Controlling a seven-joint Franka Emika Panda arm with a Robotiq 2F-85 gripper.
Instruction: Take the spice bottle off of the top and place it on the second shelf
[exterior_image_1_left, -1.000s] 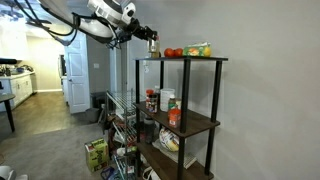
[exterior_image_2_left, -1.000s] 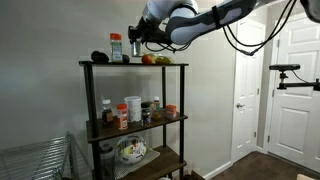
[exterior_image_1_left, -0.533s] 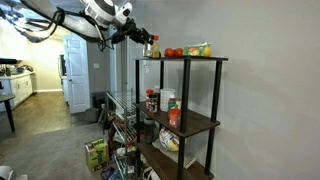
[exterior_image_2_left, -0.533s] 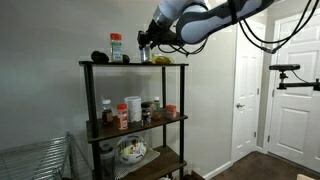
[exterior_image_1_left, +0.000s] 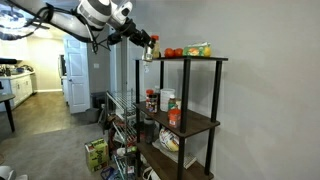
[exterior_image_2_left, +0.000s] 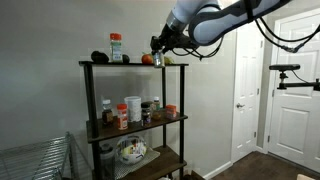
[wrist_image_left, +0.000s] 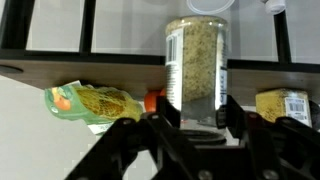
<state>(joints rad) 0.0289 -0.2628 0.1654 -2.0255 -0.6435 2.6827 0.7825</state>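
My gripper (wrist_image_left: 197, 110) is shut on the spice bottle (wrist_image_left: 195, 58), a small jar with a yellowish-green filling, held upright. In both exterior views the bottle (exterior_image_1_left: 151, 48) (exterior_image_2_left: 158, 56) hangs in the gripper (exterior_image_1_left: 149, 45) (exterior_image_2_left: 157, 50) just off the front edge of the top board (exterior_image_1_left: 186, 58) (exterior_image_2_left: 128, 64), about level with it. In the wrist view that dark board (wrist_image_left: 70, 73) runs behind the bottle. The second shelf (exterior_image_1_left: 197, 124) (exterior_image_2_left: 150, 124) lies one tier below and carries several jars.
On the top lie tomatoes (exterior_image_1_left: 173, 52), a yellow-green packet (exterior_image_1_left: 198, 49) (wrist_image_left: 92, 103), a red-capped bottle (exterior_image_2_left: 116, 47) and a dark object (exterior_image_2_left: 99, 56). A chrome wire rack (exterior_image_1_left: 121, 108) (exterior_image_2_left: 40, 160) stands next to the shelving. White doors (exterior_image_2_left: 290, 90) are beyond.
My gripper has carried the bottle outward past the top board's front edge and slightly down. The things on the shelves have not moved.
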